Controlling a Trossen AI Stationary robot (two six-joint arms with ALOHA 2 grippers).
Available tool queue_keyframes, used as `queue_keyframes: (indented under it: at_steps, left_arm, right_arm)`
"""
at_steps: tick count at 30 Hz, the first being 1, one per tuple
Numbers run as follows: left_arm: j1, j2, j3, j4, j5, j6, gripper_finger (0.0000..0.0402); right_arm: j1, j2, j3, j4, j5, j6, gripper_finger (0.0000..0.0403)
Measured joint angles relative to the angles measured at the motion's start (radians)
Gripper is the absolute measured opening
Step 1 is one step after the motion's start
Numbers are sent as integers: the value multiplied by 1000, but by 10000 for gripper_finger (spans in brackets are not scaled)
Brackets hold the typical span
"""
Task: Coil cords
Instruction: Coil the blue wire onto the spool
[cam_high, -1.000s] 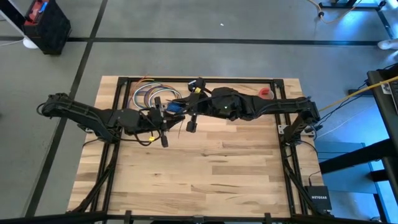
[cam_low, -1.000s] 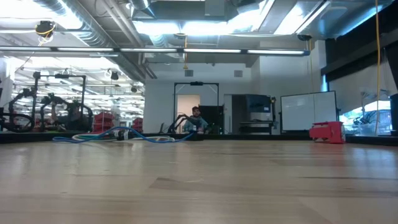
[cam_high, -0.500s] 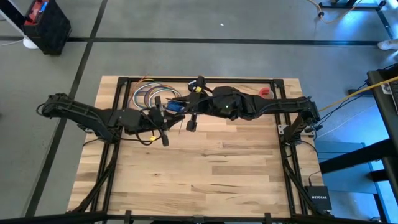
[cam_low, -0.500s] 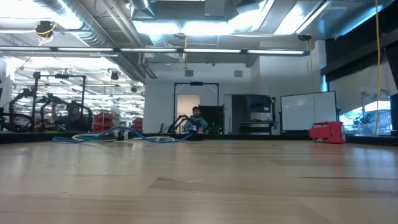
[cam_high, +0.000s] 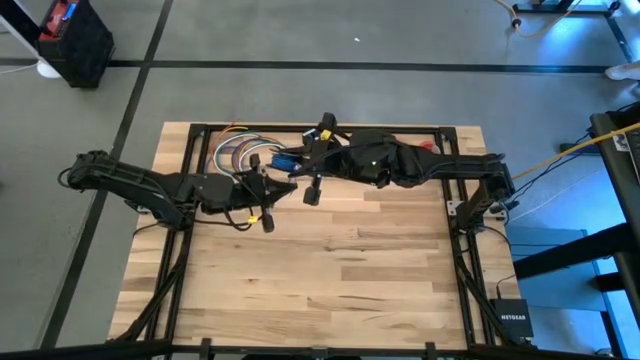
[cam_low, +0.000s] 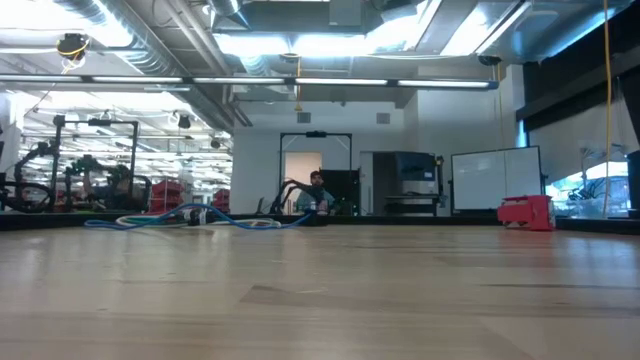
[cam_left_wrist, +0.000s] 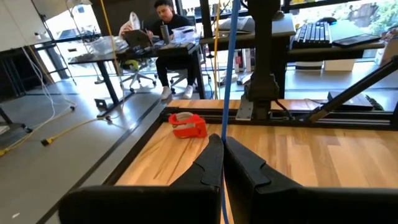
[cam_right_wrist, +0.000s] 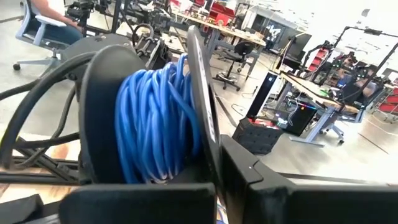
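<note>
Left gripper (cam_high: 262, 190) closed on the blue cord (cam_left_wrist: 227, 68), near the bench's (cam_high: 330, 270) far edge, left of centre; cord runs taut upward between its fingers; right gripper (cam_high: 313, 170) just beside it, closed on a black spool (cam_right_wrist: 109, 106) wound with blue cord.
</note>
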Motion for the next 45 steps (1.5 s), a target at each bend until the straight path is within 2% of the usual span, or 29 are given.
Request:
queue_keyframes:
  at_steps: [2, 8, 17, 24, 28, 34, 45]
  left_arm:
    - [0, -6, -1, 3, -13, 7, 0]
    - [-1, -84, -2, -62, -145, 42, 0]
    - [1, -223, -7, -114, -173, 48, 0]
    - [-1, -233, -6, -105, -175, 42, 0]
    - [-7, -233, -6, -106, -162, 19, 0]
    - [-45, -220, -4, -97, -110, -21, 0]
    - [-68, -106, 0, -32, -103, -27, 0]
  right_arm:
    - [1, -4, 1, -27, -6, 1, 3]
    - [6, -65, 1, -216, -22, 14, 3]
    - [8, -57, -32, -402, -10, 55, 3]
    - [8, 16, -82, -414, 63, 36, 3]
    - [0, 65, -94, -411, 178, 34, 3]
    - [-30, 136, -95, -377, 275, 48, 3]
    - [-60, 162, -100, -212, 210, 66, 3]
